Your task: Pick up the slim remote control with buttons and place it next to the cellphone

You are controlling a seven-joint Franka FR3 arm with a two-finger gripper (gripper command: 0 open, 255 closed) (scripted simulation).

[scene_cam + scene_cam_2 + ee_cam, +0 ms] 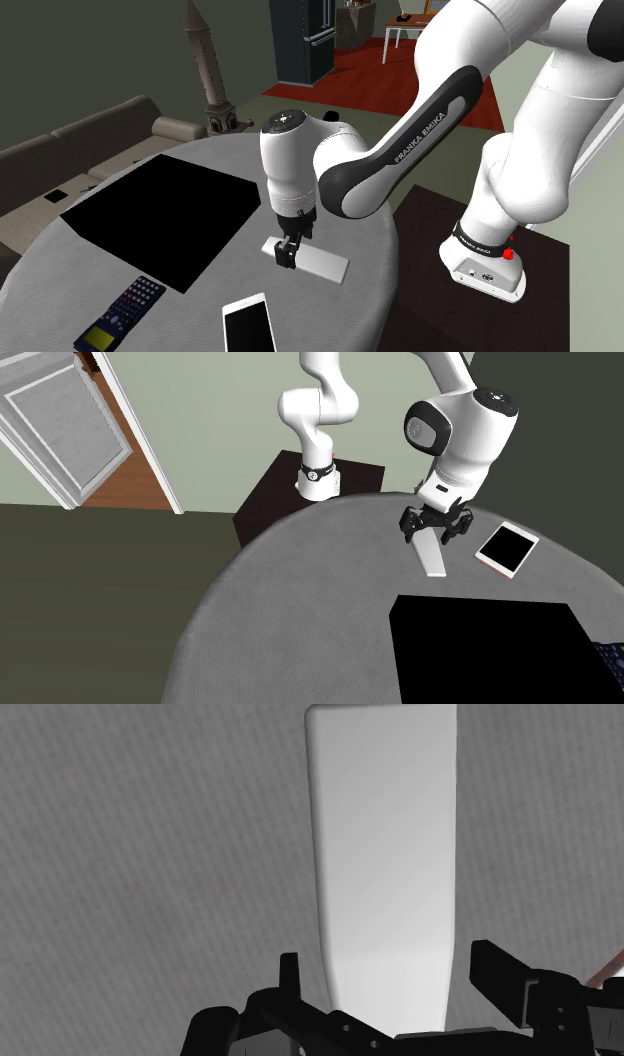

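A slim, plain white remote (322,263) lies flat on the round grey table (60,260), a little beyond the white cellphone (248,325) near the table's front edge. My black gripper (287,250) hangs just over one end of the remote, open. In the wrist view the fingers (500,972) stand on either side of the remote (385,854) with small gaps, not touching it. The second exterior view shows the gripper (437,527) above the remote (432,557), with the cellphone (507,549) close beside it.
A dark calculator with a yellow-green screen lies at the table's front left. A black rectangular sheet (160,215) covers the middle of the table. A sofa (60,150) and a tower ornament (210,70) stand beyond; the dark stand (290,502) sits behind the table.
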